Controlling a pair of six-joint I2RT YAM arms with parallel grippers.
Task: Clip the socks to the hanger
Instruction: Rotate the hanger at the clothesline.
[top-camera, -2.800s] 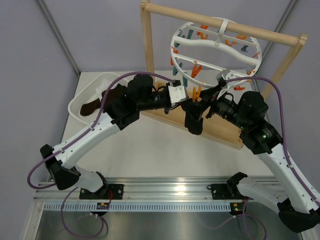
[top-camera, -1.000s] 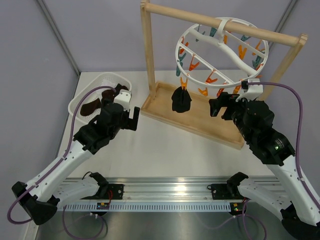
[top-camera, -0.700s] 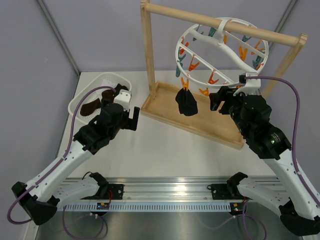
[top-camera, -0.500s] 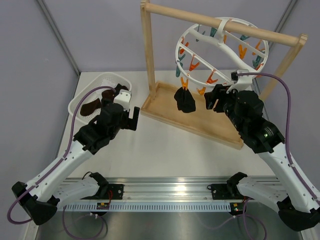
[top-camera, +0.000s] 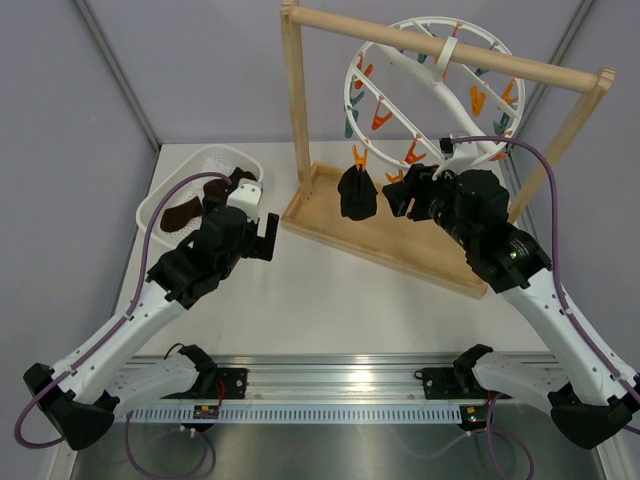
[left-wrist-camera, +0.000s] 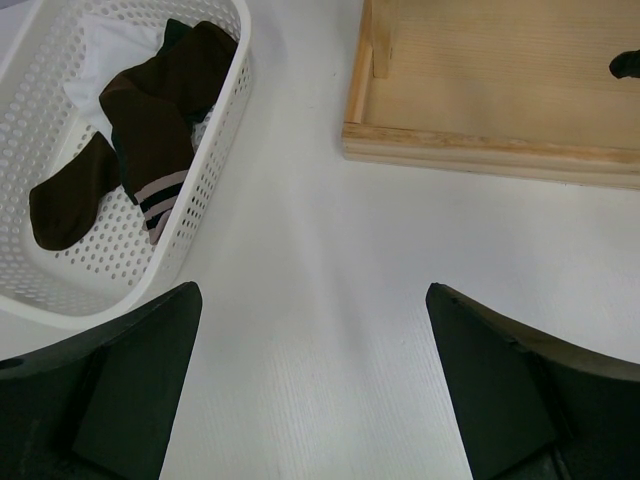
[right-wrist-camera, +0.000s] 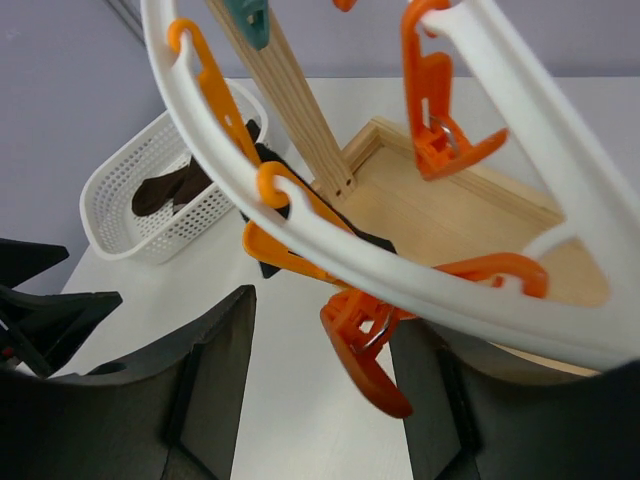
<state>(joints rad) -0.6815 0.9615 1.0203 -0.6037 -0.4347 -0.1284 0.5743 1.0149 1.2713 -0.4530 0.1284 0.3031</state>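
Your left jaws stand wide open over the bare counter (left-wrist-camera: 320, 300) with nothing between them. The basket (left-wrist-camera: 215, 180), holding dark and striped socks (left-wrist-camera: 150, 120), lies ahead of them to the left. Your right jaws are up at the hanger (right-wrist-camera: 520, 130), standing apart around an orange clip (right-wrist-camera: 362, 345) that hangs from its ring, with a gap showing on the clip's left side. One black sock (top-camera: 357, 193) hangs clipped just beyond those jaws, to their left.
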